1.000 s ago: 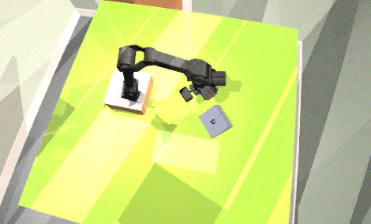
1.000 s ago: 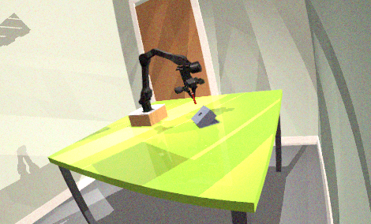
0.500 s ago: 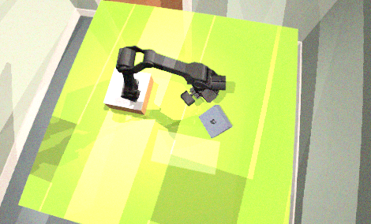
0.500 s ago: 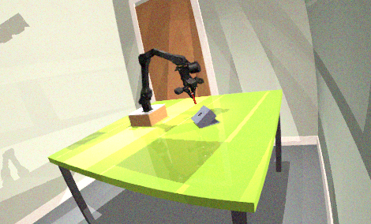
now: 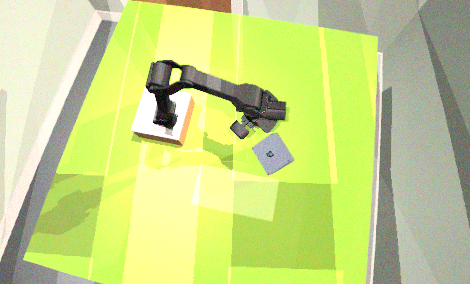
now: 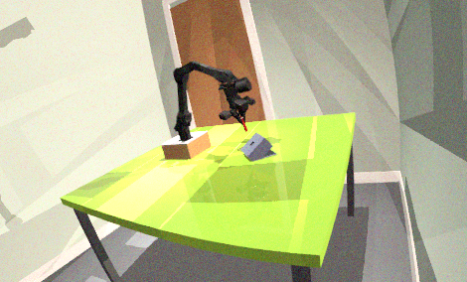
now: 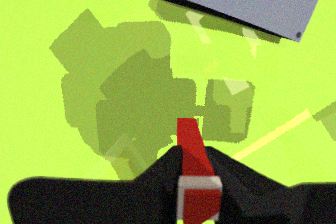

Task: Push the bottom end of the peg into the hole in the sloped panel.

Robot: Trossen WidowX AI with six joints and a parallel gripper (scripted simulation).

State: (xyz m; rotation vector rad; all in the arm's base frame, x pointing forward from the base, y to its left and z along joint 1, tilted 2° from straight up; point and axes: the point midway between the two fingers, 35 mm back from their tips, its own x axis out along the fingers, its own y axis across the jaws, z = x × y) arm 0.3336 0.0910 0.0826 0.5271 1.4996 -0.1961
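A red peg (image 6: 244,125) (image 7: 190,135) with flat sides is held between the fingers of my gripper (image 6: 241,117) (image 7: 191,154). The gripper is shut on it, above the table, and the peg's free end points down and slightly tilted in the exterior view. The grey-blue sloped panel (image 5: 279,147) (image 6: 261,148) (image 7: 249,12) has one dark hole (image 5: 270,154) (image 6: 252,143) in its face. The peg is above and behind the panel and does not touch it. In the wrist view only a corner part of the panel shows at the top, and its hole is out of view.
The arm's base stands on a white-topped block (image 5: 145,117) (image 6: 186,149) at the left of the panel. The yellow-green table (image 5: 310,225) (image 6: 258,228) carries patches of light and shadow. A brown door (image 6: 214,50) is in the wall behind.
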